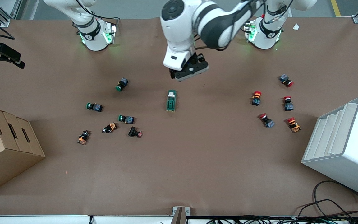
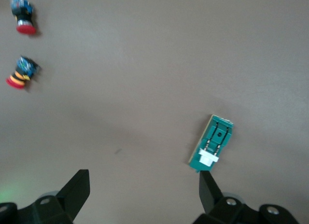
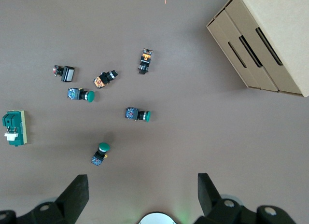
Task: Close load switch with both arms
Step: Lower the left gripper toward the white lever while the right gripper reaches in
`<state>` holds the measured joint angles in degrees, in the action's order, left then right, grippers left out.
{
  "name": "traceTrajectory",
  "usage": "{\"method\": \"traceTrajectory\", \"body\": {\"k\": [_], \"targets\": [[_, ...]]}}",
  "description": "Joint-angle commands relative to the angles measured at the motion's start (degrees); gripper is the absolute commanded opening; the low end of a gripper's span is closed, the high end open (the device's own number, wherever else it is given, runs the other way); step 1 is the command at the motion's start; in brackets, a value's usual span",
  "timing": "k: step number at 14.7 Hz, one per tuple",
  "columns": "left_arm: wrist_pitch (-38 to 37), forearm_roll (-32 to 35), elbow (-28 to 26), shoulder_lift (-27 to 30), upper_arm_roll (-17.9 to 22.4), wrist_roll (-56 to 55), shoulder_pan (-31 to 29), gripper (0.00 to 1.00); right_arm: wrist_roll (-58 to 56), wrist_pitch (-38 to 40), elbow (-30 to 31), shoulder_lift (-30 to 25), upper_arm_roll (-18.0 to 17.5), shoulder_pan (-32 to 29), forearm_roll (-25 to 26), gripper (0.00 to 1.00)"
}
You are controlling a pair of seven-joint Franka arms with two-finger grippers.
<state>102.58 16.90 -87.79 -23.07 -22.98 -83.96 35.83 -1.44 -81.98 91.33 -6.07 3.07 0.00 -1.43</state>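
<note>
The load switch [image 1: 171, 100], a dark green block with a white lever at the end toward the arms' bases, lies flat at the table's middle. My left gripper [image 1: 187, 74] hangs open and empty in the air over bare table, just toward the bases from the switch. In the left wrist view the switch [image 2: 212, 142] lies close to one finger of the left gripper [image 2: 143, 185], not between the fingers. My right gripper [image 3: 143, 185] is open and empty, high up near its own base. The switch shows in its view too [image 3: 14, 129]. The gripper is at the left edge of the front view.
Several green, orange and dark push-buttons [image 1: 126, 119] lie toward the right arm's end. Several red ones [image 1: 256, 98] lie toward the left arm's end. A cardboard box [image 1: 5, 146] and a white stepped rack [image 1: 346, 146] stand at the table's two ends.
</note>
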Motion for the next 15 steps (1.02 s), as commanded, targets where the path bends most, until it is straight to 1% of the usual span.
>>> {"method": "traceTrajectory", "body": {"k": [1, 3, 5, 7, 8, 10, 12, 14, 15], "targets": [[4.37, 5.05, -2.81, -0.31, 0.13, -10.75, 4.41, 1.0, -0.41, -0.2, 1.13, -1.05, 0.01, 0.18, 0.37, 1.0], [7.97, 10.59, -6.94, -0.4, 0.13, -19.63, 6.62, 1.0, -0.41, -0.19, 0.35, -0.7, 0.09, 0.09, 0.46, 1.0], [12.02, 15.33, -10.37, -0.84, 0.13, -27.45, 9.86, 1.0, 0.12, -0.28, -0.01, 1.22, 0.09, -0.35, 0.46, 1.0], [13.61, 22.88, -12.22, -2.94, 0.05, -34.58, 11.54, 1.0, -0.23, -0.37, -0.01, 3.07, 0.27, -0.44, 0.37, 1.0], [14.4, 25.35, -13.28, -3.47, -0.22, -36.17, 12.15, 1.0, -0.23, -0.46, -0.1, 4.9, 0.27, -0.7, 0.28, 1.0], [15.11, 27.91, -14.86, -4.26, -0.4, -36.98, 13.73, 1.0, -0.41, -0.98, -1.23, 7.9, 0.36, -0.7, 0.28, 1.0], [15.29, 36.93, -17.14, -6.8, -0.48, -40.38, 15.06, 0.99, -0.32, -1.51, -1.59, 12.72, 0.36, -0.79, 0.55, 1.0], [15.29, 47.74, -19.16, -10.23, -0.4, -50.2, 16.55, 0.99, -0.5, -1.69, -3.34, 15.72, 0.36, -0.7, 1.25, 1.0], [15.29, 53.01, -19.61, -11.98, -0.48, -55.47, 16.82, 0.99, -0.41, -1.86, -3.35, 16.17, 0.36, -0.53, 1.16, 1.0]]}}
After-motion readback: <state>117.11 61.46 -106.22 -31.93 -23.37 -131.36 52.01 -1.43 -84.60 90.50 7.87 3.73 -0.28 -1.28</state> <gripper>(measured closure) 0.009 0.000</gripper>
